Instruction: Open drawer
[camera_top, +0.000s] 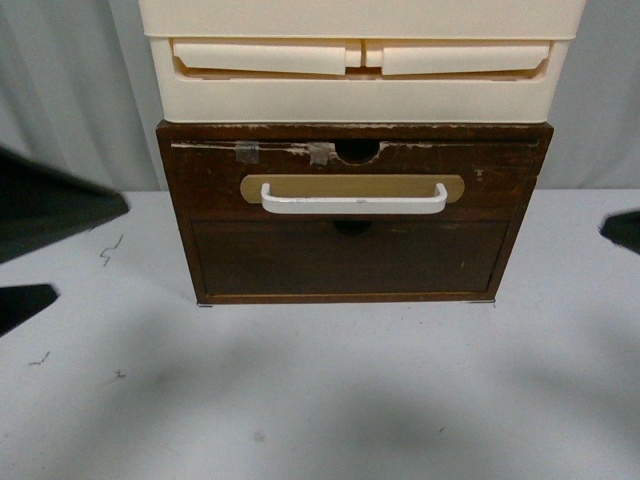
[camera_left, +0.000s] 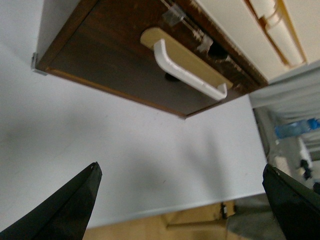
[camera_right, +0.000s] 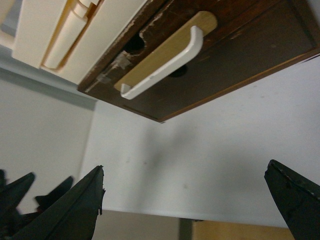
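Before the drawer (camera_top: 210, 185), wrist views show pincers (camera_left: 181, 166) (camera_right: 185, 166) spread.

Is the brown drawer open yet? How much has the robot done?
Not yet. The drawer looks fully shut. Both the left gripper and right gripper are open, holding nothing, away from the white handle. Grabbing and pulling remain.

Cream plastic drawers (camera_top: 360, 100) up top; plain dark-brown panel (camera_top: 350, 258) low; white table (camera_top: 320, 400), faint scuffs; grey curtain (camera_top: 70, 100) behind.

Closed dark-brown wooden drawer (camera_top: 354, 180), white bar handle (camera_top: 354, 200) on tan oval plate, notched chipped top edge.
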